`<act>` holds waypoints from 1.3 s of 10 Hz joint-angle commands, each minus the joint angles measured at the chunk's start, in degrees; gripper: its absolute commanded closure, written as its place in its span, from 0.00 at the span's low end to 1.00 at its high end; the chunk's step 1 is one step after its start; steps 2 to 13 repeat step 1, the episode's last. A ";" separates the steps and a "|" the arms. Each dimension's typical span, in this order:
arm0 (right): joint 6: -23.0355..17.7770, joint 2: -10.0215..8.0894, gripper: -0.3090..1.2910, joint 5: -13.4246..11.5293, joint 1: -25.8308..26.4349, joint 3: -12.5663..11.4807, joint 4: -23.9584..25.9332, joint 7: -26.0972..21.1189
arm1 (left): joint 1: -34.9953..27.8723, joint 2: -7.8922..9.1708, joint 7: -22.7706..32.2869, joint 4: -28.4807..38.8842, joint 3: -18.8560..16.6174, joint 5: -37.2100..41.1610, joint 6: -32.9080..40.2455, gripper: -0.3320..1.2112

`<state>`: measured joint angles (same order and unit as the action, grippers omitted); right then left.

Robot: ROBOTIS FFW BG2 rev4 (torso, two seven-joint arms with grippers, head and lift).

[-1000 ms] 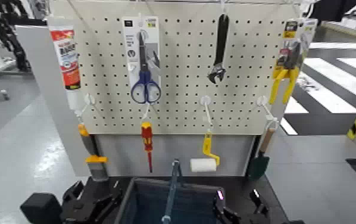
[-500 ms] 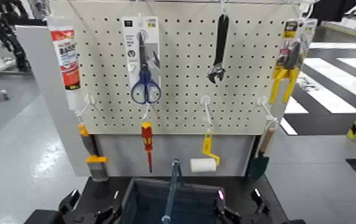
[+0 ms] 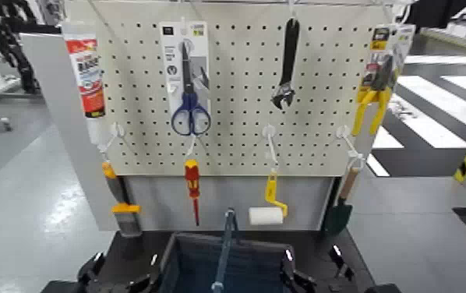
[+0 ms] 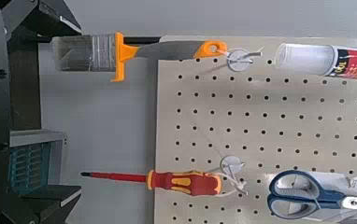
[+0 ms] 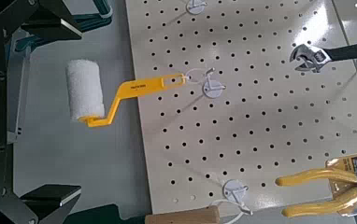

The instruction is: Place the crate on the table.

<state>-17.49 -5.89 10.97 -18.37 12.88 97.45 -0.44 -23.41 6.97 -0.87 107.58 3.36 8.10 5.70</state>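
- Black left gripper (image 3: 119,274), low at the crate's left wall; fingers spread in the left wrist view, with the wall's edge showing between them, nothing pinched.
- Right gripper (image 3: 314,277), low at the crate's right wall; fingers likewise spread, gripping nothing; the pair flank the load, probably about to take hold of it.
- Crate (image 3: 222,265), blue-grey, grid-walled, handle bar upright across its middle; it appears to rest on the table (image 3: 314,240), just before the pegboard (image 3: 236,86).
- Pegboard tools hang just behind, the lower ones down to about rim height: scissors (image 3: 189,82), screwdriver (image 3: 192,185), paint roller (image 3: 267,212), brush (image 3: 121,204); lifting should avoid them.
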 commanded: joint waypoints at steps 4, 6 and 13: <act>0.71 -0.09 0.28 -0.69 0.00 -0.13 0.46 0.00 | 0.21 0.06 0.00 -0.35 0.24 0.07 0.19 0.28; 0.71 -0.09 0.28 -0.69 0.00 -0.13 0.46 0.00 | 0.21 0.06 0.00 -0.35 0.24 0.07 0.19 0.28; 0.71 -0.09 0.28 -0.69 0.00 -0.13 0.46 0.00 | 0.21 0.06 0.00 -0.35 0.24 0.07 0.19 0.28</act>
